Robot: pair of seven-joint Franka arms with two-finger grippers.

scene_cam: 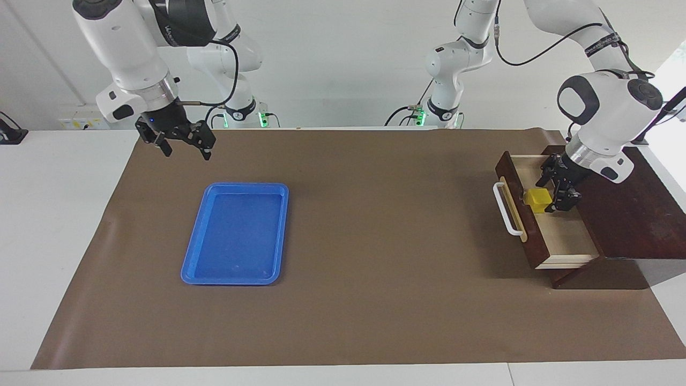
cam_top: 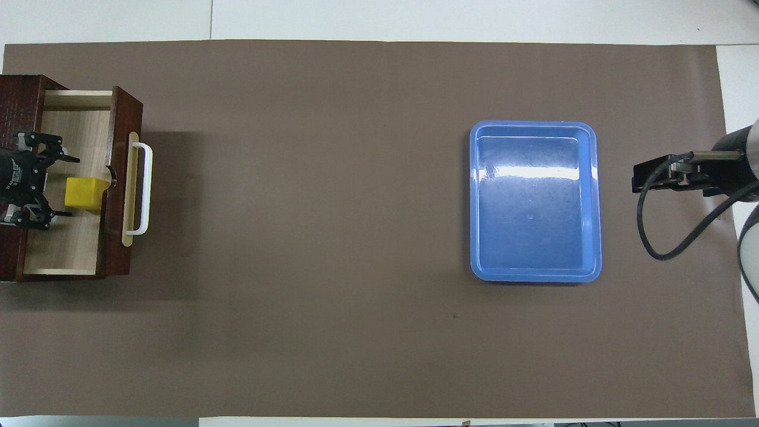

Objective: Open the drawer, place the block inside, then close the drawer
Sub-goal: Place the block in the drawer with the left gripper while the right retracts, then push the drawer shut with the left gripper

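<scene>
- Sitting inside the pulled-out drawer (scene_cam: 557, 236) is the yellow block (scene_cam: 537, 199), resting on the pale wood floor close against the inner face of the drawer front.
- The drawer stands open out of its dark wooden box (scene_cam: 638, 214) at the left arm's end of the table, its white handle (scene_cam: 506, 210) facing the middle of the brown mat (scene_cam: 375, 241).
- The left gripper (scene_cam: 557, 185) hangs low in the drawer just beside the block, on the side toward the box; its fingers are spread, one on each side of the block's line, and in the overhead view a gap shows between them and the cube, so nothing is pinched.
- The right gripper (scene_cam: 181, 140) is raised in the air over the edge of the mat at the right arm's end of the table, clear of the blue tray (scene_cam: 236, 233); its fingers stand apart and carry nothing.
- The blue tray lies flat on the mat toward the right arm's end, well apart from the drawer.
</scene>
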